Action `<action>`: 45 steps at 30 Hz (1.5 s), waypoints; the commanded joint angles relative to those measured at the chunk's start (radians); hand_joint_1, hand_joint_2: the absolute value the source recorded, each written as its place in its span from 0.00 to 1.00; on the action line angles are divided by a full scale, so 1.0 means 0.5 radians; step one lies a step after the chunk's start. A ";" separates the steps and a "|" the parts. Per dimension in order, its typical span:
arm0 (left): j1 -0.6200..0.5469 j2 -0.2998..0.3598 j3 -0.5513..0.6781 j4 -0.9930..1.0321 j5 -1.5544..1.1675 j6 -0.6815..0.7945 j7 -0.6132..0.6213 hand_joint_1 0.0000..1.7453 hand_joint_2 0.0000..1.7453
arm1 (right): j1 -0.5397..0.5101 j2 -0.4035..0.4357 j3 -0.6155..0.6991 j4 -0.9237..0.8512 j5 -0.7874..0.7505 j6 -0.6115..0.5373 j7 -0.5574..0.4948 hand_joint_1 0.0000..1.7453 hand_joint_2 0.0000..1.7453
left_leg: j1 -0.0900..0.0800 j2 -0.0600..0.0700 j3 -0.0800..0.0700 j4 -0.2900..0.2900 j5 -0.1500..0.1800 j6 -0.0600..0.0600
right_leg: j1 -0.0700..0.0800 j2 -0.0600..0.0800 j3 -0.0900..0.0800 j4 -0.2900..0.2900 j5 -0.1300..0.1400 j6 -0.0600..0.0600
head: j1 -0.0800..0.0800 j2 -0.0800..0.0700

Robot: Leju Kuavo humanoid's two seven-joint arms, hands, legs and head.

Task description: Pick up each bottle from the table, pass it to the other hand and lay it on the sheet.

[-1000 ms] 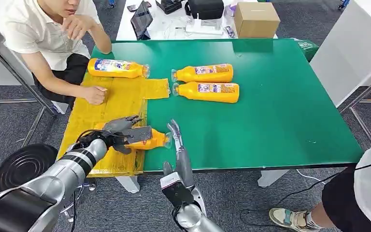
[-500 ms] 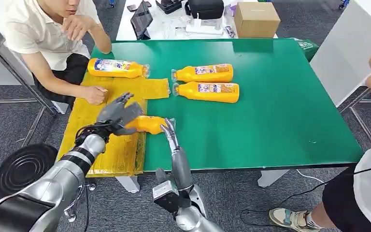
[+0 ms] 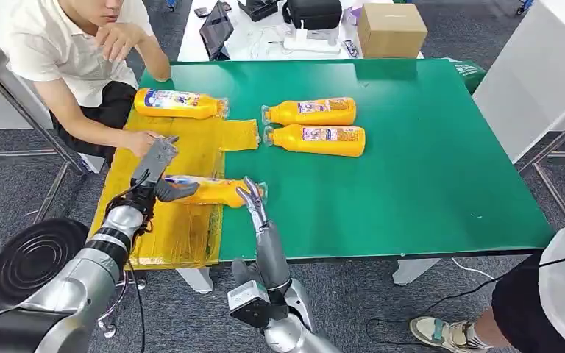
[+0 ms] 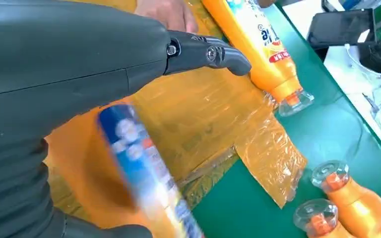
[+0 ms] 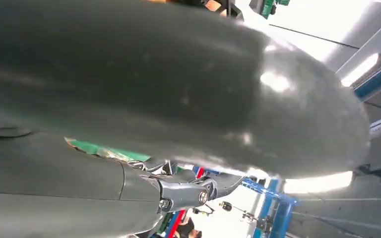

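The left hand (image 3: 160, 170) reaches over the yellow sheet (image 3: 191, 151) at the left side of the green desk (image 3: 427, 147), its fingers stretched forward and its thumb held open above the base end of an orange bottle (image 3: 210, 190); it does not grip that bottle, and in the left wrist view the blurred blue label of the bottle (image 4: 144, 173) lies apart from the palm of the hand (image 4: 54, 74). This bottle lies on its side along the sheet's right edge, its clear cap pointing right onto the green surface. The right hand (image 3: 252, 198) comes up from the near edge with its fingers straight and apart, their tips at the cap end of the same bottle, and holds nothing that can be seen. A second bottle (image 3: 179, 104) lies on its side at the far end of the sheet, cap to the right. Two more bottles lie side by side on the bare green, right of the sheet, caps to the left: the farther bottle (image 3: 310, 111) and the nearer bottle (image 3: 316, 139). A person's hand (image 3: 141, 143) rests on the sheet's left part, just beyond the left hand's fingertips. A cardboard box (image 3: 390, 29) stands on the white surface beyond the desk.
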 commanded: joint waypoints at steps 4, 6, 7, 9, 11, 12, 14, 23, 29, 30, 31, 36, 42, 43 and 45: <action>0.009 0.062 -0.084 -0.098 -0.042 -0.128 -0.031 0.00 1.00 | -0.045 -0.066 0.090 0.025 0.009 -0.003 0.000 0.00 0.00 | 0.001 0.003 0.004 -0.001 -0.001 -0.001 | 0.001 0.002 0.003 -0.001 0.000 -0.002 | -0.001 0.000; 0.026 0.061 -0.087 -0.149 -0.026 -0.136 -0.047 0.00 1.00 | -0.041 -0.071 0.092 0.023 0.003 -0.003 0.000 0.00 0.00 | 0.001 0.003 0.005 -0.001 -0.001 -0.001 | 0.002 0.001 0.005 -0.001 -0.001 -0.003 | 0.000 0.000; 0.059 0.072 -0.104 -0.245 -0.008 -0.147 -0.066 0.00 1.00 | -0.038 -0.074 0.087 0.010 0.031 -0.003 0.000 0.00 0.00 | 0.001 0.002 0.003 -0.001 -0.001 -0.001 | 0.001 0.000 0.003 -0.001 0.000 -0.002 | 0.000 0.000; 0.063 0.073 -0.107 -0.267 -0.003 -0.149 -0.077 0.00 1.00 | -0.037 -0.075 0.081 0.008 0.037 -0.003 0.000 0.00 0.00 | 0.001 0.002 0.003 -0.001 -0.001 -0.001 | 0.001 0.001 0.003 -0.001 0.000 -0.002 | -0.001 0.000; 0.063 0.073 -0.107 -0.267 -0.003 -0.149 -0.077 0.00 1.00 | -0.037 -0.075 0.081 0.008 0.037 -0.003 0.000 0.00 0.00 | 0.001 0.002 0.002 -0.001 -0.001 -0.001 | 0.001 0.000 0.002 -0.001 0.000 -0.002 | 0.000 0.000; 0.083 0.076 -0.116 -0.337 0.006 -0.153 -0.075 0.00 1.00 | -0.032 -0.076 0.080 0.005 0.043 -0.003 0.000 0.00 0.00 | 0.001 0.002 0.004 -0.001 -0.001 -0.001 | 0.002 0.000 0.004 -0.001 -0.001 -0.003 | 0.000 0.000; 0.155 0.097 -0.121 -0.559 0.127 -0.244 -0.114 0.00 1.00 | -0.017 -0.078 0.054 -0.003 0.054 -0.003 0.000 0.00 0.00 | 0.001 0.002 0.003 -0.001 -0.001 -0.001 | 0.001 0.000 0.003 -0.001 0.000 -0.002 | 0.000 0.000; 0.451 0.157 -0.163 -1.214 0.644 -0.362 0.044 0.00 1.00 | 0.144 -0.032 -0.227 -0.199 0.374 -0.003 0.000 0.00 0.00 | 0.000 0.003 0.003 -0.001 -0.001 -0.001 | 0.001 0.000 0.002 -0.001 -0.001 -0.002 | 0.000 0.000; 0.817 0.199 -0.160 -1.497 1.125 -0.241 0.081 0.00 1.00 | 0.389 0.078 -0.683 -0.538 0.760 -0.003 0.000 0.00 1.00 | -0.001 0.004 0.007 -0.003 -0.002 -0.001 | 0.000 0.002 0.005 -0.003 -0.002 -0.002 | 0.000 0.000; 0.868 0.203 -0.154 -1.536 1.155 -0.233 0.074 0.00 1.00 | 0.418 0.097 -0.749 -0.577 0.778 -0.003 0.000 0.00 1.00 | -0.002 0.005 0.007 -0.005 -0.002 -0.001 | -0.002 0.002 0.004 -0.002 -0.002 -0.002 | 0.000 0.000; 0.981 0.209 -0.145 -1.626 1.192 -0.212 0.054 0.00 1.00 | 0.466 0.121 -0.873 -0.653 0.824 -0.003 0.000 0.00 1.00 | -0.002 0.005 0.009 -0.005 -0.003 -0.002 | -0.001 0.002 0.007 -0.003 -0.003 -0.003 | 0.000 0.000; 1.036 0.214 -0.147 -1.673 1.196 -0.201 0.044 0.00 1.00 | 0.480 0.116 -0.904 -0.680 0.820 -0.003 0.000 0.00 1.00 | 0.000 0.000 0.005 -0.001 -0.003 -0.002 | 0.001 -0.003 0.004 -0.002 -0.004 -0.004 | 0.001 0.000; 1.036 0.214 -0.147 -1.673 1.196 -0.201 0.044 0.00 1.00 | 0.480 0.116 -0.904 -0.680 0.820 -0.003 0.000 0.00 1.00 | 0.000 0.000 0.003 -0.001 -0.002 -0.002 | 0.001 -0.002 0.002 -0.002 -0.002 -0.004 | 0.000 0.000; 1.036 0.214 -0.147 -1.673 1.196 -0.201 0.044 0.00 1.00 | 0.480 0.116 -0.904 -0.680 0.820 -0.003 0.000 0.00 1.00 | 0.000 0.000 0.001 -0.001 -0.001 -0.002 | 0.001 -0.002 0.000 -0.002 -0.002 -0.003 | 0.000 0.000; 1.036 0.214 -0.147 -1.673 1.196 -0.201 0.044 0.00 1.00 | 0.480 0.116 -0.904 -0.680 0.820 -0.003 0.000 0.00 1.00 | 0.000 0.000 0.004 -0.001 -0.002 -0.002 | 0.001 -0.002 0.003 -0.003 -0.003 -0.004 | 0.000 0.000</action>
